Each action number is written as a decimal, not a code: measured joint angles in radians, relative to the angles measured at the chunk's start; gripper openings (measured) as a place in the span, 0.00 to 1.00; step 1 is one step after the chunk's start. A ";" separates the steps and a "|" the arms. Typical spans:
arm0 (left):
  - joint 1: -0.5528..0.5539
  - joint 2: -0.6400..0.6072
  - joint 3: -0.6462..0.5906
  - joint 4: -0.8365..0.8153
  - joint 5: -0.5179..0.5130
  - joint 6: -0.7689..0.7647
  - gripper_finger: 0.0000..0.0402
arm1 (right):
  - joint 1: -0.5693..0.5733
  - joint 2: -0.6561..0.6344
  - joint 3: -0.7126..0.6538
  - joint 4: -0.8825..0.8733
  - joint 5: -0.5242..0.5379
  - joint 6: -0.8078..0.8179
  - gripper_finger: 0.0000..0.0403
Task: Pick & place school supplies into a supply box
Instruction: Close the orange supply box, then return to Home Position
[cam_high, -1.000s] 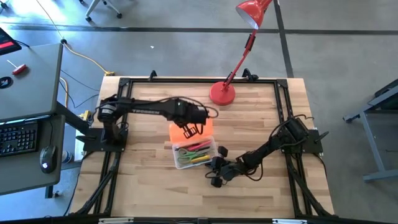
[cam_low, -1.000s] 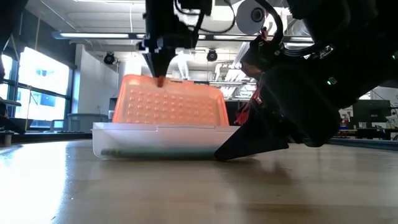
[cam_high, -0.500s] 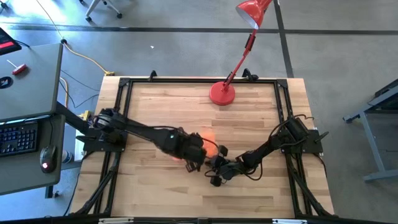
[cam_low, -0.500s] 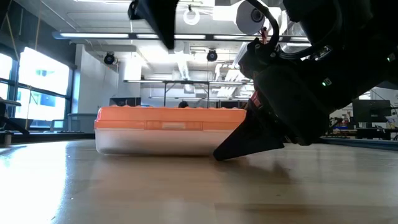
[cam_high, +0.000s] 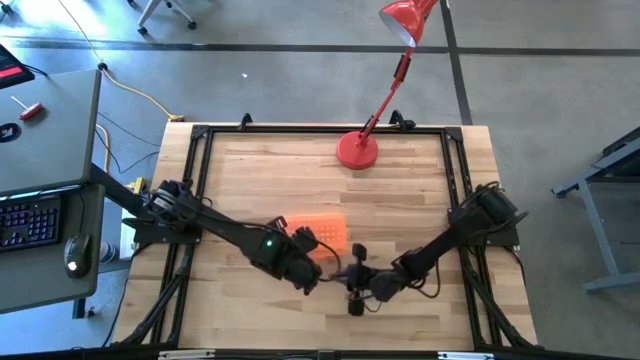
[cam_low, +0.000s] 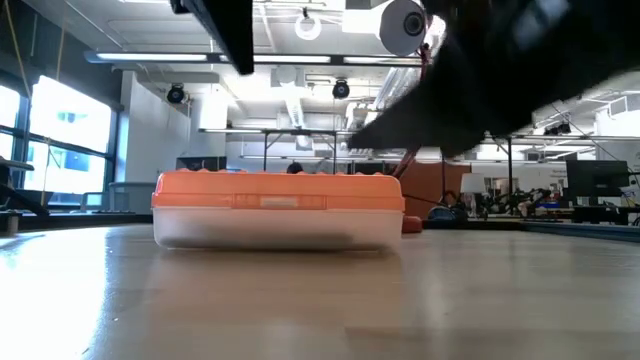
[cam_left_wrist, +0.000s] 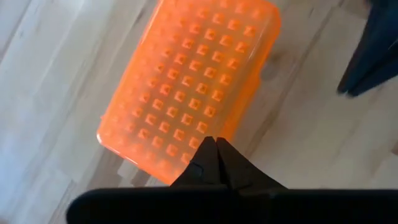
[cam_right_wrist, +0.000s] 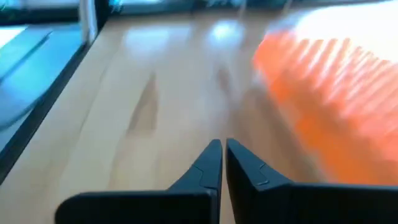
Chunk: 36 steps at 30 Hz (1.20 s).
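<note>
The main risk, as I judge it, is the two arms clipping each other or knocking the supply box (cam_high: 318, 231) askew, since the left gripper (cam_left_wrist: 214, 163) hangs clenched and empty just above the box's near end, with the right gripper (cam_right_wrist: 224, 163), also clenched and empty, just beside the box. The box lies flat with its orange lid (cam_left_wrist: 193, 87) up, its long axis running straight away from the left gripper's fingertips.
</note>
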 joint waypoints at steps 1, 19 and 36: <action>0.000 0.000 -0.015 0.011 -0.002 -0.004 0.02 | 0.002 -0.019 0.000 0.012 0.041 -0.038 0.00; 0.045 -0.010 -0.408 0.483 0.038 -0.037 0.05 | -0.214 -0.115 0.000 -0.291 -0.008 0.051 0.00; -0.107 -0.247 -0.034 -0.011 -0.247 0.124 0.09 | -0.102 -0.596 0.002 -0.479 0.025 -0.268 0.00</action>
